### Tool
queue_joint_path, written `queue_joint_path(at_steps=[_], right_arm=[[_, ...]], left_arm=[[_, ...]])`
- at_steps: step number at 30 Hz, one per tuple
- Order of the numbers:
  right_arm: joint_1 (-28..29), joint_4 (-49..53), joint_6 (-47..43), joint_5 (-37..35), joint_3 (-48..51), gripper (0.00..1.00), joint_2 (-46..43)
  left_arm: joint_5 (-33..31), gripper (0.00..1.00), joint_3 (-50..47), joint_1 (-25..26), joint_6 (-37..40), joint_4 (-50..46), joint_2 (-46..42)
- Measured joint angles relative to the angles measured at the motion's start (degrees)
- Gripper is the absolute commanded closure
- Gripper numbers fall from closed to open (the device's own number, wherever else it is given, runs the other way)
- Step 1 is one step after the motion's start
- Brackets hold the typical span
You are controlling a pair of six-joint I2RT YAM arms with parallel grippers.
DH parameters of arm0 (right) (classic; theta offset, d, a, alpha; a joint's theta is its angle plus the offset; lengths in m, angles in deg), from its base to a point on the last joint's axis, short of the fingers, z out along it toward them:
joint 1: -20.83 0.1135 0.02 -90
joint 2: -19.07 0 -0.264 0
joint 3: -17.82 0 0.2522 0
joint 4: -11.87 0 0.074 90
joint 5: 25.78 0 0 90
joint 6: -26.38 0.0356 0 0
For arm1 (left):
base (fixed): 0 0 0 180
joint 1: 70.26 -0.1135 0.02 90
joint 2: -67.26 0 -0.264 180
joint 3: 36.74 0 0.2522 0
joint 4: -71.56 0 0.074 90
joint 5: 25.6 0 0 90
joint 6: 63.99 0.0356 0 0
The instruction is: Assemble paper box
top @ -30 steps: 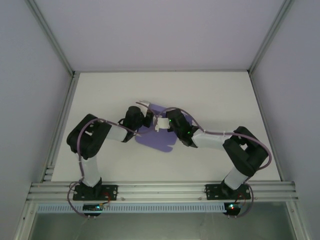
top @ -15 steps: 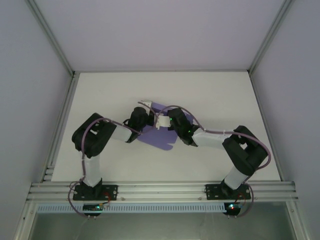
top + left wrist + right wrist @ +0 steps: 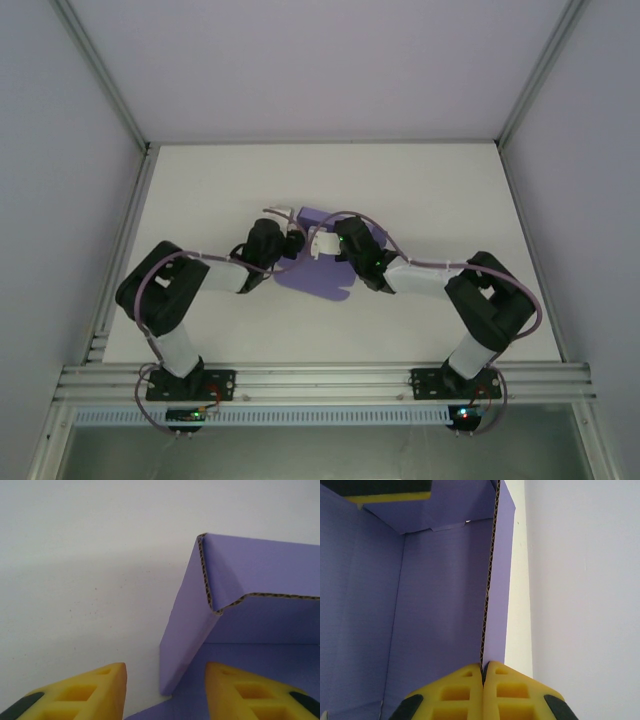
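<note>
The paper box (image 3: 318, 282) is a half-folded sheet of lavender corrugated card at the middle of the table (image 3: 200, 190), between the two wrists. Its base lies flat and some panels are raised. Judging by the exposed fluting, it is light and fairly stiff across each panel. It should hinge readily at the scored creases and probably springs back when let go. The cut edges look easy to crush, so the best hold is a flat pinch on a panel edge close to a crease, not on a free corner.

The right gripper (image 3: 482, 672) has its yellow pads (image 3: 462, 692) pressed together on the near end of an upright wall (image 3: 501, 580). The wall stands edge-on, with the box interior to its left and bare table to its right.

The left gripper (image 3: 165, 672) has its fingers (image 3: 75, 692) parted and holds nothing. The lower corner of a leaning panel stands in the gap between them, apparently touching neither. A creased flap (image 3: 250, 565) folds over just beyond, to the right.
</note>
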Motion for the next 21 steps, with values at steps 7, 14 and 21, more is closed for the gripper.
queue_joint_path(at_steps=[7,14,21], right_arm=[[0.1,0.0,0.0,-0.2,0.0,1.0,0.0],[0.1,0.0,0.2,-0.2,0.0,1.0,0.0],[0.1,0.0,0.5,-0.3,0.0,1.0,0.1]], left_arm=[[-2.0,0.62,3.2,0.0,-0.7,0.0,4.0],[-1.5,0.64,5.8,0.0,-0.9,2.3,7.6],[0.5,0.93,8.1,0.0,-0.1,4.6,9.8]])
